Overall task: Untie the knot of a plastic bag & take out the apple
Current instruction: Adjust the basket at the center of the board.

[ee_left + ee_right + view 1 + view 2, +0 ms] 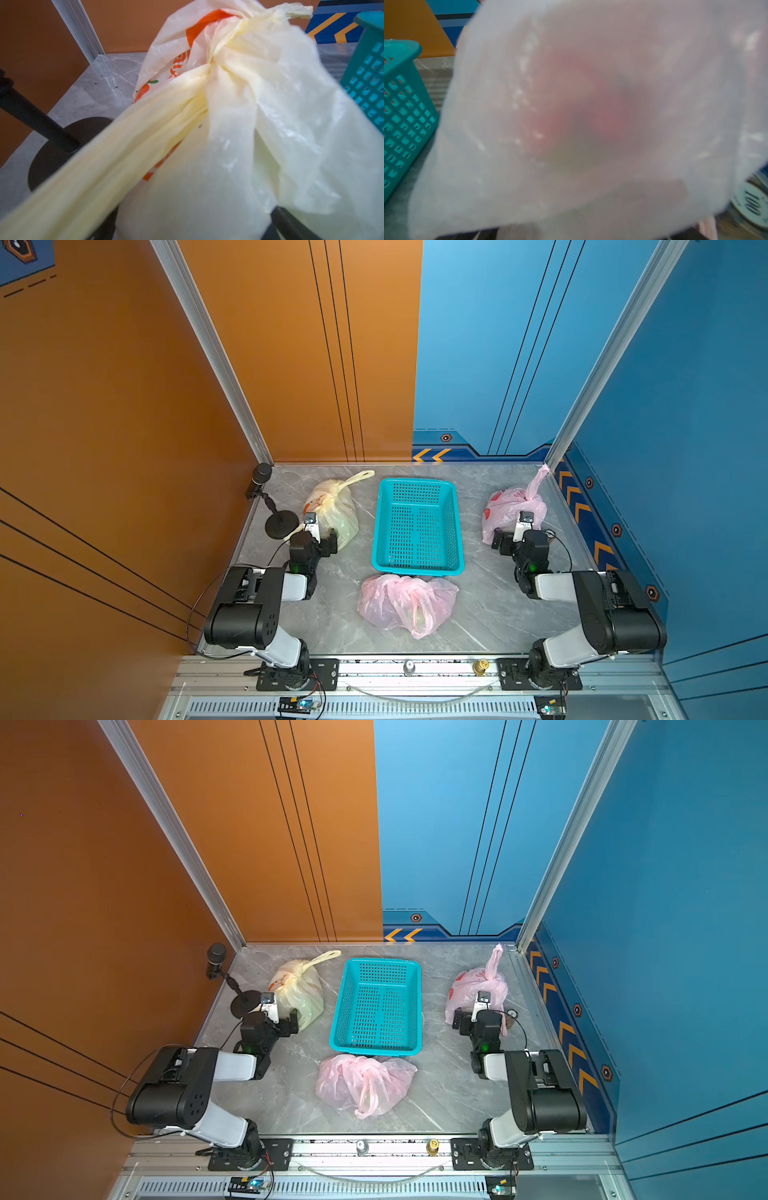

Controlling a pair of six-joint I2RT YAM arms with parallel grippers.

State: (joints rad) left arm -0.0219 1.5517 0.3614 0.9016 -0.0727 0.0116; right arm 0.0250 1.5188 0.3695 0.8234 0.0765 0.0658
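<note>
- Judged stage: the opening; nothing is untied yet. All three bags lie closed on the counter (pixel 498 605) and the teal basket (pixel 417 482) in the middle holds nothing.
- The left gripper (pixel 316 536) stands wide at the near side of the yellow bag (pixel 336 506), far left. It holds nothing.
- The right gripper (pixel 519 536) is also spread wide and empty, pressed to the printed pink bag (pixel 505 502), far right.
- A plain pink bag (pixel 405 603) lies near centre, well apart from both grippers.
- To do this well, pinch a handle strand just beside the knot (pixel 212 66) rather than the loose body film. Then draw along the strand while the other gripper anchors the bag.
- Only the left wrist view shows the knot's folds and one long strand running toward the camera.
- Only the right wrist view shows a red-green blur (pixel 581 108) through the film, probably the apple.
- Only the top views show how the three bags lie around the basket, and the microphone stand (pixel 279 524) crowding the left arm.
</note>
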